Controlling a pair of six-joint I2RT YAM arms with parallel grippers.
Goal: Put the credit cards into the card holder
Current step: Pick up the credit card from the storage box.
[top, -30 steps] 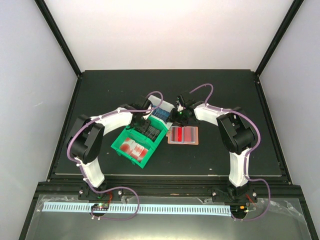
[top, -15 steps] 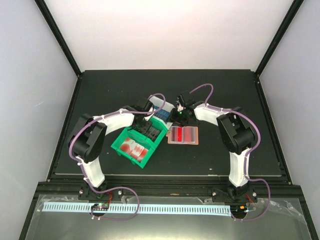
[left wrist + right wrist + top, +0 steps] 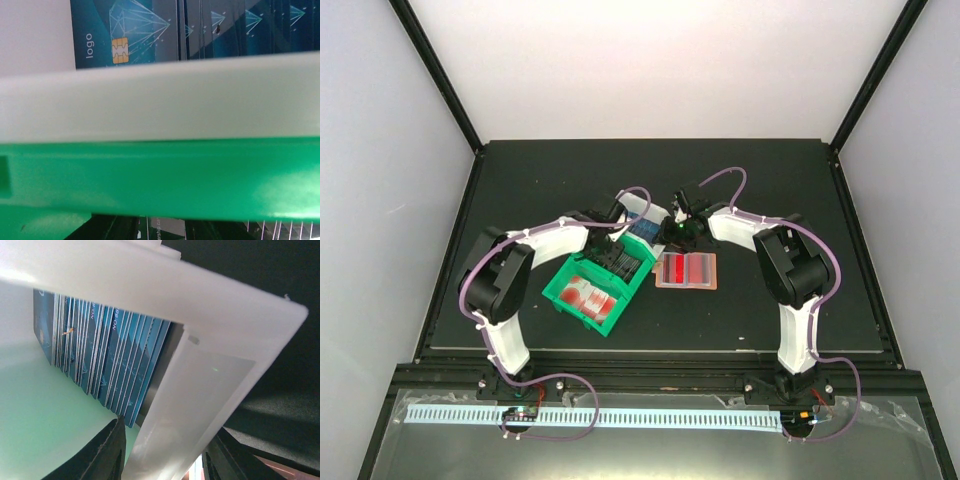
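The credit cards (image 3: 100, 355), where do they sit?

The blue ones stand on edge, packed side by side, inside the white bin (image 3: 210, 385). From the left wrist, one face shows a gold chip and the word "logo".

And the right gripper (image 3: 162, 455)?

Right at that bin. Its dark fingers (image 3: 107, 450) stand well apart with the bin's wall between them, and the cards are just beyond on the inner side. Whether the jaws press the wall, I cannot tell.

The left gripper (image 3: 613, 243)?

Low in the green bin's far compartment, at the black cards. Its camera looks across both walls at the blue cards. Its fingers are only a little way open.

Any other cards?

Some white cards with red marks (image 3: 588, 295) lie in the near compartment of the green bin.

The card holder (image 3: 686, 270)?

Open and flat on the dark table (image 3: 770, 180), just beside the green bin and near the right gripper. Red shows on its inner faces.
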